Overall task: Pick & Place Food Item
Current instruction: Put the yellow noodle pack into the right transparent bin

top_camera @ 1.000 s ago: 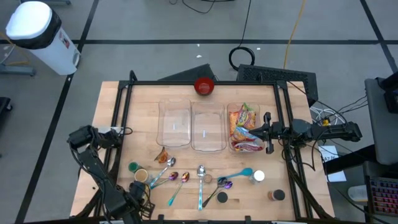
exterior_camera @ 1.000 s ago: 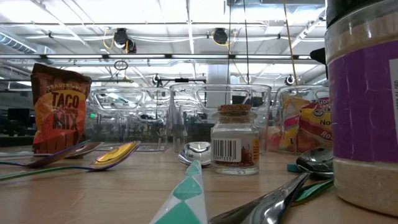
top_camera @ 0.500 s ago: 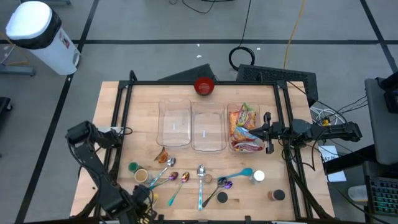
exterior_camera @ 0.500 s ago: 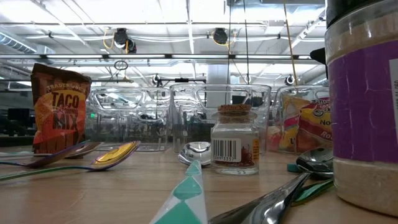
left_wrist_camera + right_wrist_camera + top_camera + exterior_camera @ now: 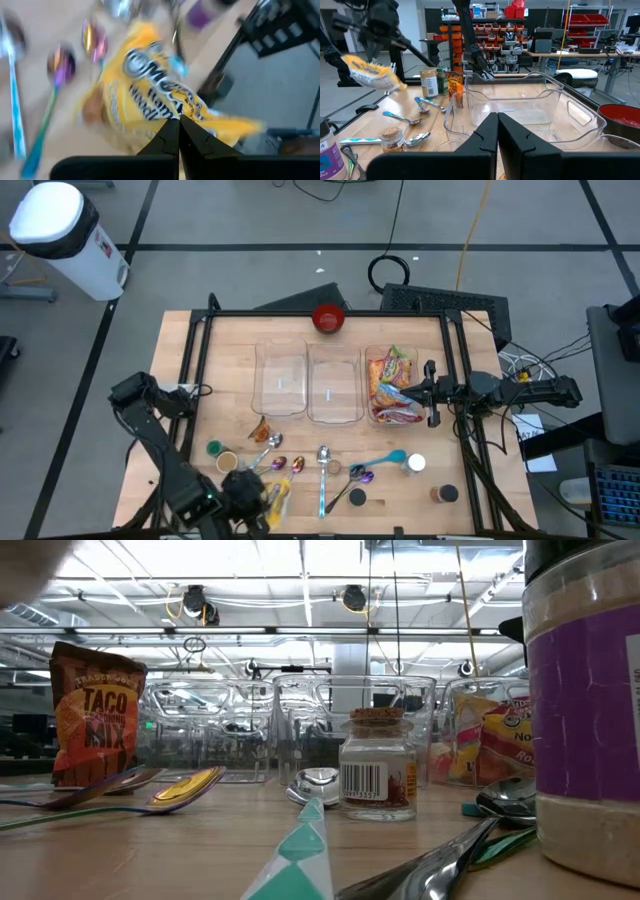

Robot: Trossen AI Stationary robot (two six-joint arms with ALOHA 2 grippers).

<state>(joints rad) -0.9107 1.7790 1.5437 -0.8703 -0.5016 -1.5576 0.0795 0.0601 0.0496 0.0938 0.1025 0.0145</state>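
My left gripper (image 5: pixel 258 494) hangs over the table's near edge, shut on a yellow noodle packet (image 5: pixel 273 498), which also shows in the left wrist view (image 5: pixel 150 95) and far off in the right wrist view (image 5: pixel 370 73). Three clear containers stand in a row: two hold nothing (image 5: pixel 281 383) (image 5: pixel 334 385), and the right one (image 5: pixel 392 385) holds several food packets. A brown taco mix packet (image 5: pixel 262 428) leans by the left container. My right gripper (image 5: pixel 431 393) waits shut at the right container's right rim. My left gripper pinches the yellow packet by an edge (image 5: pixel 175 114) between its two fingertips (image 5: pixel 167 137), coming from above at a slant. The packet hangs below the fingers, crumpled and tilted, lifted clear of the table (image 5: pixel 375 75).
Several spoons (image 5: pixel 323 463) and small spice jars (image 5: pixel 226 462) (image 5: pixel 443 494) lie scattered across the near half of the table. A red bowl (image 5: pixel 328 319) sits at the far edge. A black frame (image 5: pixel 190 370) runs along the table's sides.
My left gripper has risen from the table's near edge and moved toward the right and a little inward, rolling its wrist as it went. It stays shut on the yellow packet, which has come up clear of the table.
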